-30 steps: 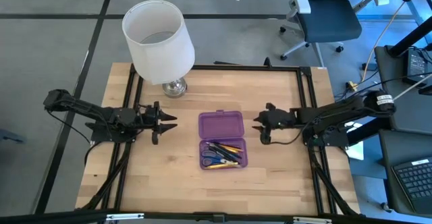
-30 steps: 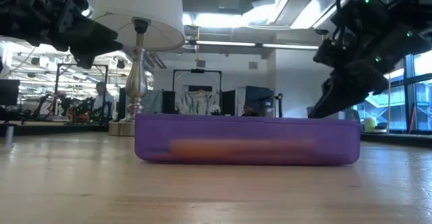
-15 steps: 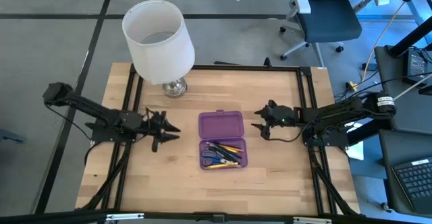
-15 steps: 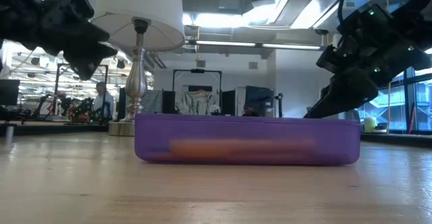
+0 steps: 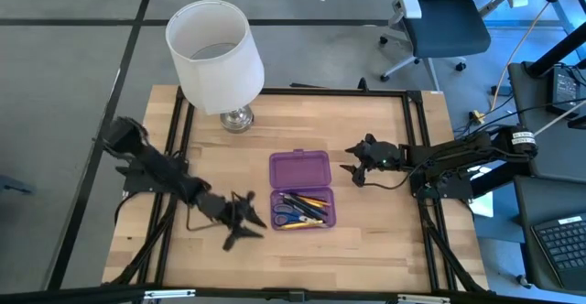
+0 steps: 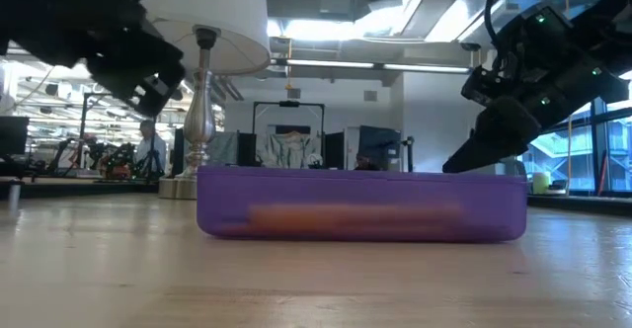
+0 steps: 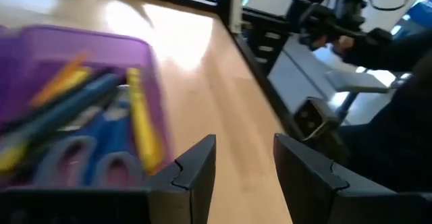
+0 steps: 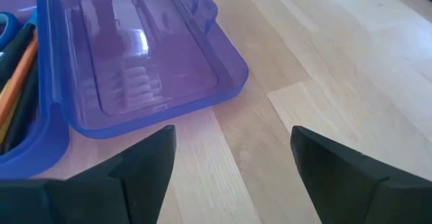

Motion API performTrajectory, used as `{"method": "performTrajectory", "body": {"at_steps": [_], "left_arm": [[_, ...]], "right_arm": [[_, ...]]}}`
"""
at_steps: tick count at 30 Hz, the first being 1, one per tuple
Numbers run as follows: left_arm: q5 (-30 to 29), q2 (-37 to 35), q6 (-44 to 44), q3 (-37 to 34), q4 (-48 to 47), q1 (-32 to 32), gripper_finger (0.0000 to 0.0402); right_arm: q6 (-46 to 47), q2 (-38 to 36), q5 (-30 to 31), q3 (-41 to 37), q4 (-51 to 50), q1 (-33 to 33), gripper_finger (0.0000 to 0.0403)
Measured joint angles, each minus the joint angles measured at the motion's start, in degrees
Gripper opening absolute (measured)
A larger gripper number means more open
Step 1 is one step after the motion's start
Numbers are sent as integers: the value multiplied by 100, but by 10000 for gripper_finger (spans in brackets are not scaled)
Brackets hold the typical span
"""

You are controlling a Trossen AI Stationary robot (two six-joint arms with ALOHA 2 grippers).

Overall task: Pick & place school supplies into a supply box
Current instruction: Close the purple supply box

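The purple supply box lies open at mid-table, its lid (image 5: 299, 169) flat on the wood toward the far side and its tray (image 5: 330, 214) toward the near side. The school supplies (image 5: 302, 209) lie in the tray: dark pens, yellow and orange pencils (image 7: 142, 126), blue-handled scissors (image 7: 88, 160). My left gripper (image 5: 249, 226) hovers open just left of the tray, pointing toward it, nothing between its fingers (image 7: 196, 166). My right gripper (image 5: 348, 169) stands wide open just right of the lid (image 8: 148, 55), tilted down and touching nothing.
A white lamp (image 5: 215, 55) stands at the far left of the table on a metal foot (image 5: 236, 118). Black frame rails (image 5: 414, 139) run along the table's sides. Bare wood lies near of the box. An office chair (image 5: 444, 20) stands beyond the far edge.
My left gripper has swung from mid-left toward the near edge and rightward, ending beside the tray's left side and a little lower. My right gripper has opened wider and tipped down beside the lid. The box and its contents have stayed put.
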Motion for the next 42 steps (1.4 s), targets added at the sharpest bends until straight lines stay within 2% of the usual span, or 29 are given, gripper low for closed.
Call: {"method": "performTrajectory", "body": {"at_steps": [4,8,15,25,29,38,42], "left_arm": [[-293,1096,-106,478,761,-358,141],[-611,1990,-444,933,908,-419,141],[-935,2911,-627,1374,913,-415,141],[-1372,3000,-601,1393,827,-419,141],[-1759,3005,-648,1391,676,-419,141],[-1785,3009,-485,1382,525,-426,141],[-1797,3002,-544,1386,363,-426,141]], "right_arm": [[-4,-1,0,0,0,0,297],[6,0,-4,0,-3,0,297],[17,1,-118,0,-106,0,297],[223,29,-345,0,-245,2,297],[453,222,-43,0,-245,0,297],[436,1279,-4,0,467,-4,297],[117,1834,25,11,946,-128,297]]}}
